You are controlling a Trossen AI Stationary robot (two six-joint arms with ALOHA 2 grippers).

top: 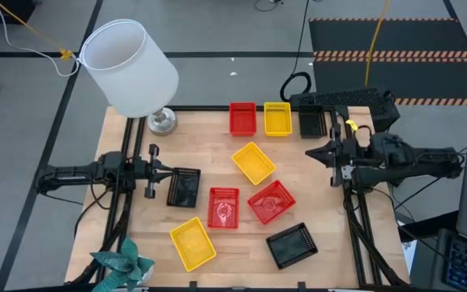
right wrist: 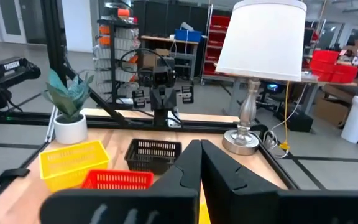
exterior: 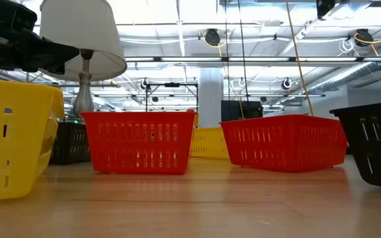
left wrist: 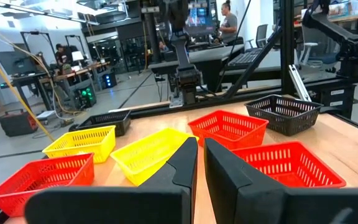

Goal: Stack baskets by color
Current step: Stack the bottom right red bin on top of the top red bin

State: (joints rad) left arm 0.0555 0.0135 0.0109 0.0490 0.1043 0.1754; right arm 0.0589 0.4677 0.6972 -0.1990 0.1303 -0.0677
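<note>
Nine baskets lie on the tabletop (top: 136, 146), and as far as the overhead view shows none is nested in another, so the sorting by colour looks hardly begun. Three sit in a tidy row at the far edge: a red basket (top: 242, 118), a yellow basket (top: 277, 118) and a black basket (top: 312, 122), perhaps the bases for three stacks. The rest are scattered: a yellow one (top: 254, 162) mid-table, two red ones (top: 224, 208) (top: 272, 201) side by side, a yellow one (top: 192, 243) and a black one (top: 292, 245) near the front, and a black one (top: 183, 186) just ahead of the left tool (top: 162, 171). All are shallow rectangular plastic trays with slotted mesh walls. The left tool is nearly closed, holding nothing; the right tool (top: 319, 153) is shut and empty, near the back row. A white lampshade (top: 128, 69) stands at a corner.
</note>
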